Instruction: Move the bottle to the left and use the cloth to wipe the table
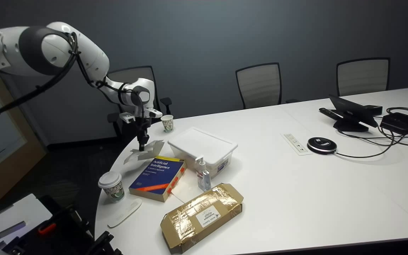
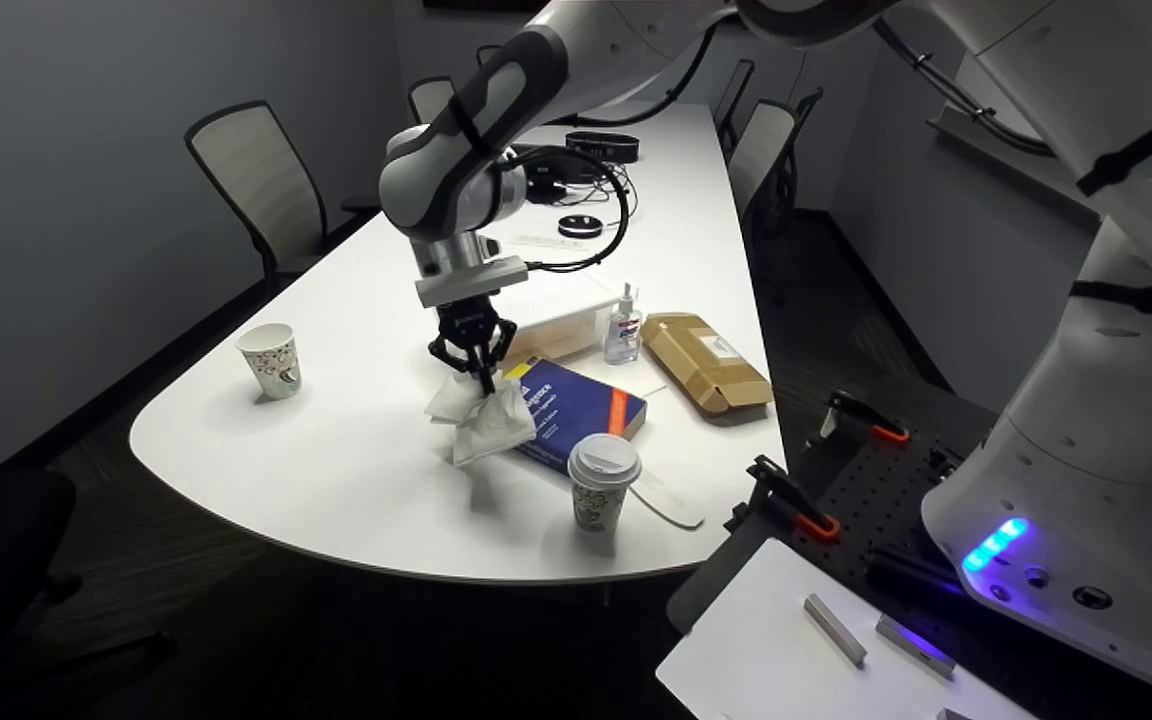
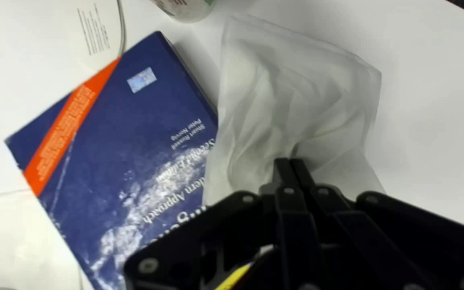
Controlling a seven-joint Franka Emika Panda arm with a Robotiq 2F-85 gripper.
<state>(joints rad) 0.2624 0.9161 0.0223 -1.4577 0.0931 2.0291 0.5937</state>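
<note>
White pump head [image 1: 200,161] uppermost on a slim clear plastic bottle [image 1: 204,178], upright in an exterior view on a large white smooth-topped table [image 1: 313,191], long axis vertical (spout too small for its direction to be told). Set between a translucent plastic box [image 1: 204,146] with a white lid and a long brown cardboard carton [image 1: 204,216], near both. Well apart from it, beyond a thick blue paperback book [image 1: 158,174] with an orange stripe, a thin white creased cloth [image 1: 153,148] at the tips of a black gripper [image 1: 141,147], spread low over the table.

In an exterior view, bottle likewise upright, pump upward, just beside box and carton. Cloth draped from slim black fingers [image 2: 483,368], larger flap drooping toward the curved table edge (contact with the table hard to judge).

In the wrist view, fingers brought fully together, pinching the cloth; longest stretch of fabric running from fingertips toward a patterned paper cup [image 3: 189,9], alongside the book.
</note>
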